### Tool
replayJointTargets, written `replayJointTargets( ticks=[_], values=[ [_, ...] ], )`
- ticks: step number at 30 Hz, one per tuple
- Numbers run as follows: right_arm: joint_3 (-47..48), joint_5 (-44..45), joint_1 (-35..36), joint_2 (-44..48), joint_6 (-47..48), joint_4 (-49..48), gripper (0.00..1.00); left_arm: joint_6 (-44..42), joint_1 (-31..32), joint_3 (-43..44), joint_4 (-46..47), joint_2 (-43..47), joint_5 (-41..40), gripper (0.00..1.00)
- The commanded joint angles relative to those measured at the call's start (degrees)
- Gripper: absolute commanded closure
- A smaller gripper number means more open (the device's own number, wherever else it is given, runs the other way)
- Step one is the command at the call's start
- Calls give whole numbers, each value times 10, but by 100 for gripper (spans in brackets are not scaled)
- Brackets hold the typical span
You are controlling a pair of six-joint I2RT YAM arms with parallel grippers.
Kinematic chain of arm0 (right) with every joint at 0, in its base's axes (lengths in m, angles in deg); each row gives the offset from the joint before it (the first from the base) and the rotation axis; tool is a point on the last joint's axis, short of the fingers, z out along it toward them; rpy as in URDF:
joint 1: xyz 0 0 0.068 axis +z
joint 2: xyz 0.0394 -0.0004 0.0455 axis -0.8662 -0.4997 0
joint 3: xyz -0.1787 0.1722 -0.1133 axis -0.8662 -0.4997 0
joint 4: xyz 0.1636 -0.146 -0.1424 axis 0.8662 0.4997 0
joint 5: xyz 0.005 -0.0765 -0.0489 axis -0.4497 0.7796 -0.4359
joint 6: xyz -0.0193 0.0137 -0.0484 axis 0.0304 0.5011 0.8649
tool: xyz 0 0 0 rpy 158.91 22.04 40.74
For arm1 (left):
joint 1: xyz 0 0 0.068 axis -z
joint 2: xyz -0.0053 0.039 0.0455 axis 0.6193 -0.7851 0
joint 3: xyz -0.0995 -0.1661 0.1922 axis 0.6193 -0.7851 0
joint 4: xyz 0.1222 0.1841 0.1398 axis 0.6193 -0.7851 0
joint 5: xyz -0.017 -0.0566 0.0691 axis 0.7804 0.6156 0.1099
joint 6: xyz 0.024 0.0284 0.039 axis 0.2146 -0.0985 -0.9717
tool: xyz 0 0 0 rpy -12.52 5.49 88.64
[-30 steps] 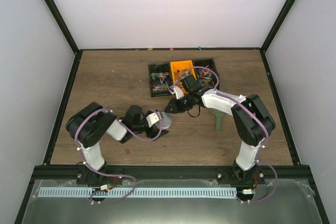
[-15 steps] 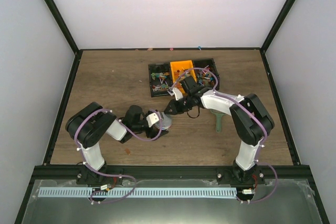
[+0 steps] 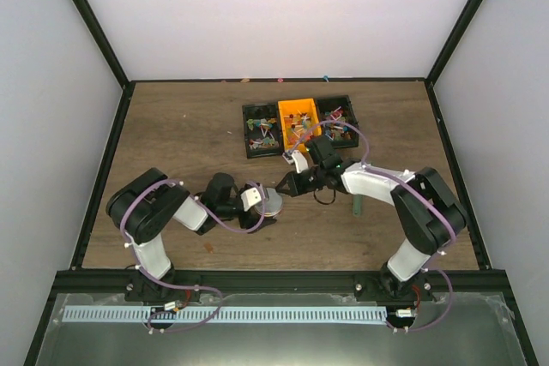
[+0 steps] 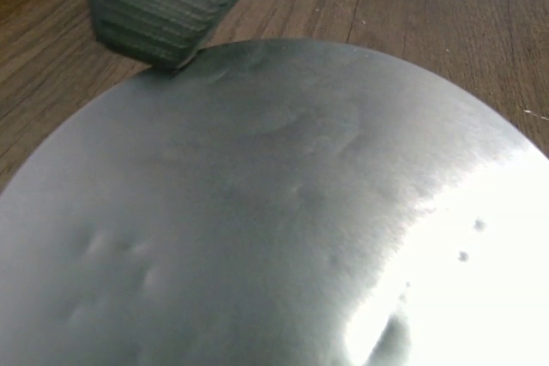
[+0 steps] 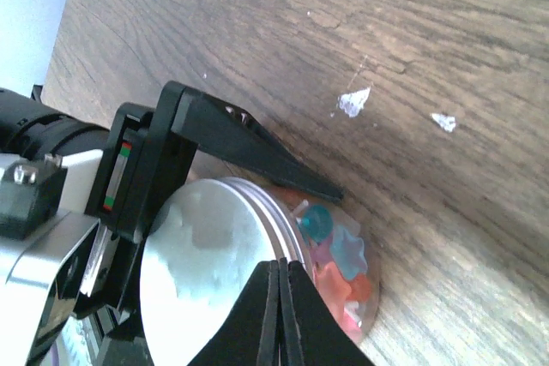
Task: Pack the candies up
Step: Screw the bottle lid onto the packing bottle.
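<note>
A small clear jar [image 3: 273, 201] with a silver lid [image 5: 206, 272] stands on the table in front of the tray. Candies [image 5: 339, 263] in blue, pink and orange show through its wall. My left gripper [image 3: 264, 206] is shut on the jar; one of its black fingers [image 5: 249, 147] lies along the jar's side. The lid [image 4: 257, 212] fills the left wrist view and hides the left fingers. My right gripper [image 5: 279, 267] is shut and empty, its tips right at the lid; it also shows in the top view [image 3: 286, 188]. More candies [image 3: 262, 130] lie in the tray.
A black tray [image 3: 249, 153] with an orange middle compartment [image 3: 298, 111] sits behind the jar. A green scoop handle [image 3: 356, 203] shows below the right forearm. Small white scraps [image 5: 353, 102] lie on the wood. A few loose sweets lie by the back wall [image 3: 326, 77].
My right gripper has moved slightly toward the front onto the jar's lid. The left gripper and the jar have stayed in place.
</note>
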Motion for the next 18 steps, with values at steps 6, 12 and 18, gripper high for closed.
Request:
replayJointTargets(
  ticks=[6, 12, 18],
  values=[
    [-89, -66, 64, 48, -52, 41, 99, 42, -9, 11, -34, -6, -55, 10],
    [-111, -60, 95, 73, -90, 20, 99, 42, -9, 12, -33, -13, -55, 10],
    [-124, -49, 102, 103, -108, 17, 99, 36, -8, 12, -38, -13, -51, 10]
  ],
)
